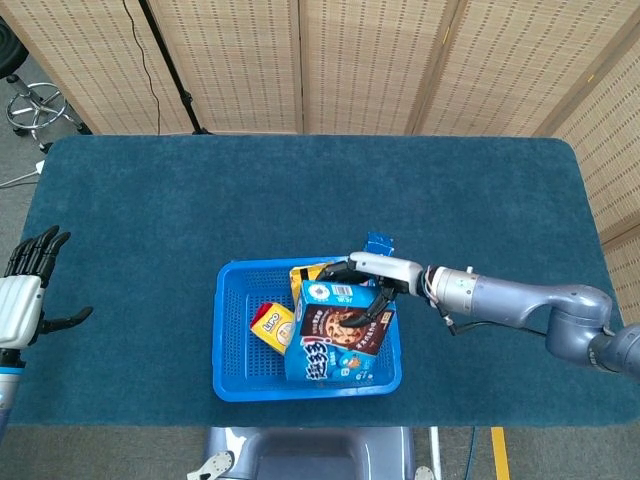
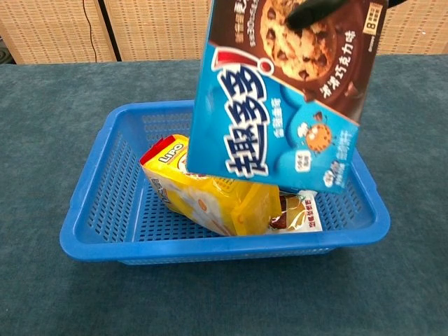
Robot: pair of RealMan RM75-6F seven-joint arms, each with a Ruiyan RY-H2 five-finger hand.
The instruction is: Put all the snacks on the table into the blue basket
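Holding the chocolate-chip cookie box (image 1: 335,340) over the blue basket (image 1: 232,345) with my right hand (image 1: 372,275) clamped on it; other snacks already inside, left hand (image 1: 25,290) spread empty.

basket (image 1: 228,330) near front-centre of tabletop (image 1: 150,200); cookie box (image 1: 335,335) over its right half, lipo pack (image 1: 270,322) left, inside.

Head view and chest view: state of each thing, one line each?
Blue cookie box: held above the basket, tilted.
Right hand: grips the box's top.
Left hand: fingers apart, holds nothing.
Blue basket: on the table, partly filled.
Yellow Lipo pack: lying in the basket.
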